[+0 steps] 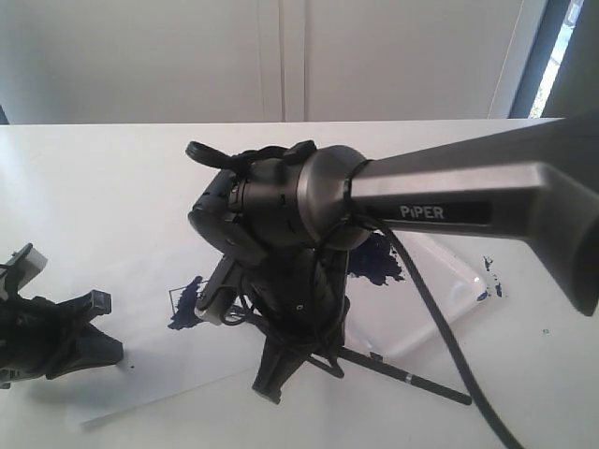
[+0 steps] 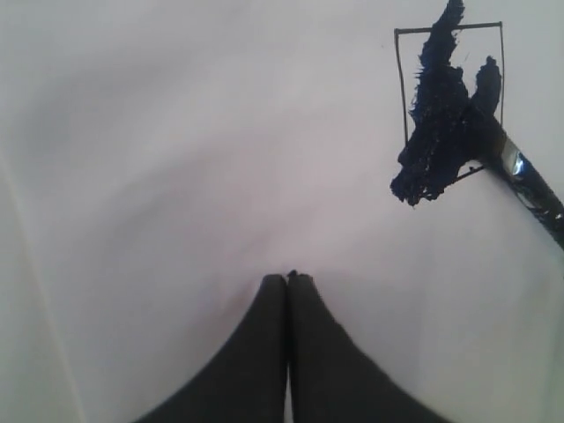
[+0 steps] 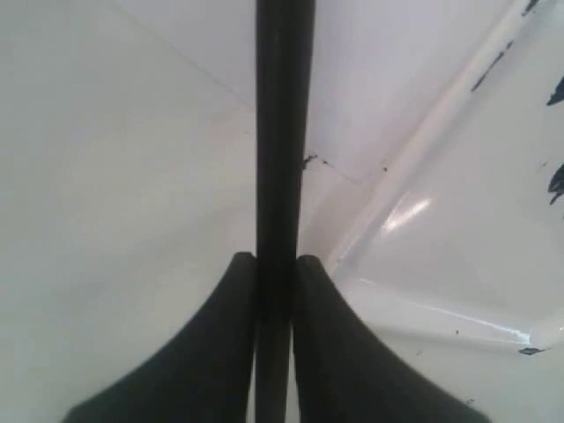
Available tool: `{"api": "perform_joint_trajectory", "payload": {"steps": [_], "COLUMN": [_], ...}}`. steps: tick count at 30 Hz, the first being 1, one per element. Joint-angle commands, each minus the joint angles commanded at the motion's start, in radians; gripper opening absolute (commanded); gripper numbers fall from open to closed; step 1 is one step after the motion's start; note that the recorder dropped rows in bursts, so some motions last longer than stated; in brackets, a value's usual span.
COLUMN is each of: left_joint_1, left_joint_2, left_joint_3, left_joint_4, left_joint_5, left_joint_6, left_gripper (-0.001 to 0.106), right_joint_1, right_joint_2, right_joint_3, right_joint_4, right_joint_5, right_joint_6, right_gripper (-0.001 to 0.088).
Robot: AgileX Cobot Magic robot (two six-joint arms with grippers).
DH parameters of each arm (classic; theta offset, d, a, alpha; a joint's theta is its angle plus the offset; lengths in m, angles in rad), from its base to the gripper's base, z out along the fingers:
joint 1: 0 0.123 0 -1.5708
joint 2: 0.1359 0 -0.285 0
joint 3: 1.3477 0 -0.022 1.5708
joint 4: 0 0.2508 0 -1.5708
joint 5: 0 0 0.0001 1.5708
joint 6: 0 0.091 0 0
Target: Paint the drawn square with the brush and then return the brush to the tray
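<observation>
1. At 8 o'clock in the exterior view, my left gripper point(image 2: 287, 278) is clenched on nothing, over the worktop point(image 1: 94, 187).
2. My right gripper point(image 3: 275, 260) is grasping the brush point(image 3: 282, 132) by its handle.
3. The brush tip lies in the blue-smeared drawn square point(image 2: 451, 101).
4. The tray point(image 1: 440, 309) lies at 3 o'clock of that square.

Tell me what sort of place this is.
Likely an indoor robot test bench: a white table before plain wall panels, the right gripper holding a brush, a half-painted drawn square, a tray.
</observation>
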Motion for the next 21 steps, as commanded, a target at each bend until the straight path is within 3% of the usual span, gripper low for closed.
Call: {"api": "perform_joint_trajectory", "payload": {"steps": [9, 21], "left_joint_1": [0.000, 0.000], "left_joint_2": [0.000, 0.000], "left_joint_3": [0.000, 0.000], "left_joint_4": [0.000, 0.000], "left_joint_5": [0.000, -0.002], "left_joint_6": [0.000, 0.000], "left_gripper": [0.000, 0.000], "right_joint_1": [0.004, 0.048], "right_joint_2": [-0.002, -0.002], "right_joint_3": [0.000, 0.000], "right_joint_4": [0.087, 0.102], "right_joint_5": [0.000, 0.000], "right_joint_6": [-0.007, -0.023], "right_gripper": [0.0000, 0.0000]}}
